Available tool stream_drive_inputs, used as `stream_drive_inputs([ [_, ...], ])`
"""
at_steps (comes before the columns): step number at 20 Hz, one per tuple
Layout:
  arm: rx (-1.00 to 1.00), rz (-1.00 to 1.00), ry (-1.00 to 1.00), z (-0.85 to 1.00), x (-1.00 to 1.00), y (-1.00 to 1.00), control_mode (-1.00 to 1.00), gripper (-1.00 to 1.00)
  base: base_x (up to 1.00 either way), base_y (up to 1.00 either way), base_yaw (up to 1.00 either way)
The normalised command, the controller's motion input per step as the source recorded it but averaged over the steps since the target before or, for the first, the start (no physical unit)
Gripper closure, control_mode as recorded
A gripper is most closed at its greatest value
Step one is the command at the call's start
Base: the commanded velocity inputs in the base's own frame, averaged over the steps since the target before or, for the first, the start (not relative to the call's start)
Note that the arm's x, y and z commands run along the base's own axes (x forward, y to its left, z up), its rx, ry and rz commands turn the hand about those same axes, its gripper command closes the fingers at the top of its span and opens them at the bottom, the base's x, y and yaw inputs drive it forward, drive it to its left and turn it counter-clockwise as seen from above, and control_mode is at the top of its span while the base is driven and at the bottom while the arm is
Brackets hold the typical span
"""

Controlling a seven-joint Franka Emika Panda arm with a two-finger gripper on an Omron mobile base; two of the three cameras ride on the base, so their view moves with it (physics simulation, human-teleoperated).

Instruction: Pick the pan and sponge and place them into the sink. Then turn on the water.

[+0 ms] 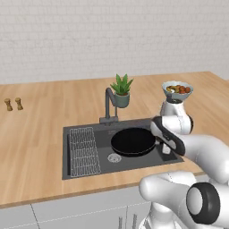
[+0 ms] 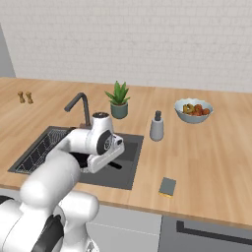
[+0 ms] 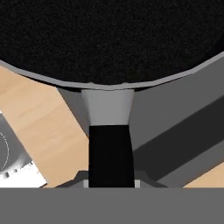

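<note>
Above the sink (image 1: 80, 167), the pan (image 1: 133, 142) is held with the end effector (image 3: 111, 183) clenched on its handle.

The scene is evenly and brightly lit, rendered without glare. Shadows are soft and faint; the sink (image 1: 85, 134) basin reads darker than the counter (image 1: 40, 129). Both base views are slightly soft and low in detail. In the hand view the pan (image 3: 109, 39) shows fine grain, with no edge distortion.
</note>
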Motion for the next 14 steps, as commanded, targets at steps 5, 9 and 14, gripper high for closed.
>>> stream_drive_inputs([
  [5,0.0,0.0,-0.16,-0.37,0.38,0.1,-1.0,1.0,0.0,0.0,0.0],
  [9,0.0,0.02,-0.12,-0.47,0.49,0.02,-1.0,1.0,0.0,0.0,0.0],
  [14,0.0,0.07,-0.02,-0.46,0.53,0.0,-1.0,1.0,0.0,0.0,0.0],
])
